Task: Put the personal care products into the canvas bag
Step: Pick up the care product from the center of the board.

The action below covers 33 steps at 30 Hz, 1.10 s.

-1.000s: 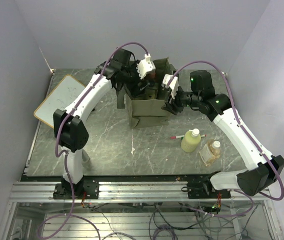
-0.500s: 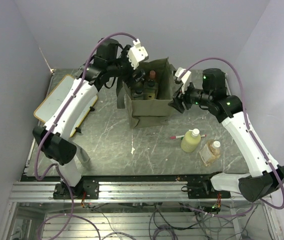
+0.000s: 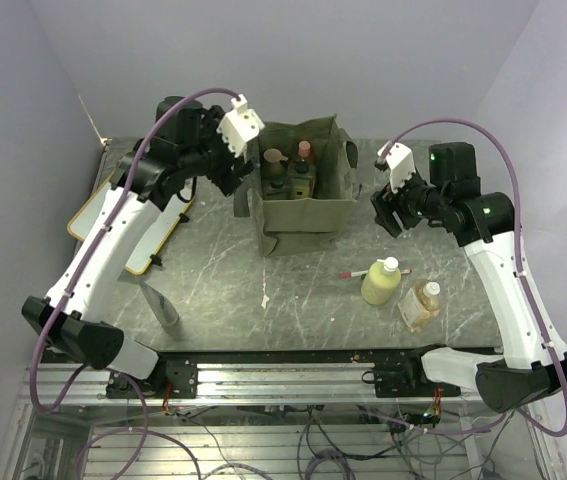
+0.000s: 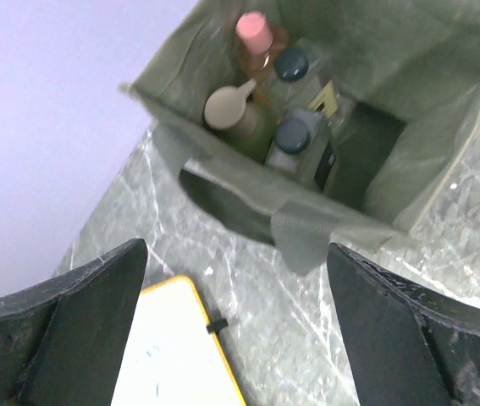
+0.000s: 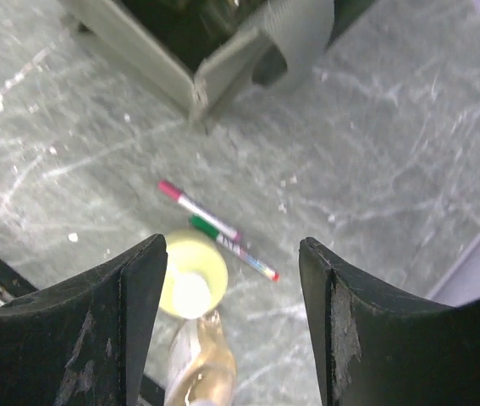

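Note:
The olive canvas bag (image 3: 303, 210) stands at the table's back middle, also in the left wrist view as the bag (image 4: 426, 68) with several bottles upright inside (image 4: 293, 135). A yellow-green bottle with a white cap (image 3: 382, 281) and an amber square bottle (image 3: 420, 305) stand on the table at the front right. The right wrist view shows the yellow-green bottle (image 5: 190, 279) and the amber bottle (image 5: 206, 372) below. My left gripper (image 3: 231, 165) is open, left of the bag and empty. My right gripper (image 3: 388, 205) is open, right of the bag and above those two bottles.
Two white pens, one red-capped and one green-capped, lie beside the yellow-green bottle, seen in the right wrist view. A wood-framed whiteboard (image 3: 128, 200) lies at the left, partly under the left arm. Grey walls close in on three sides.
Both arms have drawn back from the bag's mouth, the left one to the left and the right one to the right. Both grippers have opened wider.

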Available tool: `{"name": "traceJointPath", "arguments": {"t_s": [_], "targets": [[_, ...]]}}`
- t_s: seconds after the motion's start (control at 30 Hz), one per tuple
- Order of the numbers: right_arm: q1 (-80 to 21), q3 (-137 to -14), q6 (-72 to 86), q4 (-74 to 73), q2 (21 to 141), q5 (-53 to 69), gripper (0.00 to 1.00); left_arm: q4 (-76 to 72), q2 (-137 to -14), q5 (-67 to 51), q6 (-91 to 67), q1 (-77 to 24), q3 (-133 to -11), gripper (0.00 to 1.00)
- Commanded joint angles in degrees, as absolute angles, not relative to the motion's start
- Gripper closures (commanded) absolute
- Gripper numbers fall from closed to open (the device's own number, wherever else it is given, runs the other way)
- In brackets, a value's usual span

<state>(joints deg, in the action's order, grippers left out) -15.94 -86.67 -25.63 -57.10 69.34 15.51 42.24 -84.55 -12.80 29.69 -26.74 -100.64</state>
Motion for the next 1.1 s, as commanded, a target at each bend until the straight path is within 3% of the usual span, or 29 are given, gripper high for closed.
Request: {"name": "traceJointPath", "arguments": {"t_s": [0.0, 0.23, 0.47, 0.77, 1.07], "targets": [[-14.6, -85.2, -26.2, -65.1, 67.2, 8.9, 0.35, 45.4, -80.9, -10.4, 28.6, -23.6, -97.8, 0.02], [-13.9, -83.1, -28.2, -75.1, 66.3, 4.2, 0.31, 45.6, -80.1, -12.4, 28.6, -21.4, -96.9, 0.03], [-13.9, -77.5, -28.5, -79.2, 63.7, -0.9, 0.12, 44.1, -82.6, -13.8, 28.6, -21.4, -98.7, 0.04], [-12.6, -66.2, -28.3, -79.2, 61.4, -3.5, 0.12, 43.2, -83.3, -15.1, 27.7, -21.9, -97.4, 0.05], [-5.4, -63.1, -28.8, -78.1, 64.0, 0.6, 0.14, 42.6, -85.9, -16.2, 27.8, -22.4, -99.9, 0.05]]}}
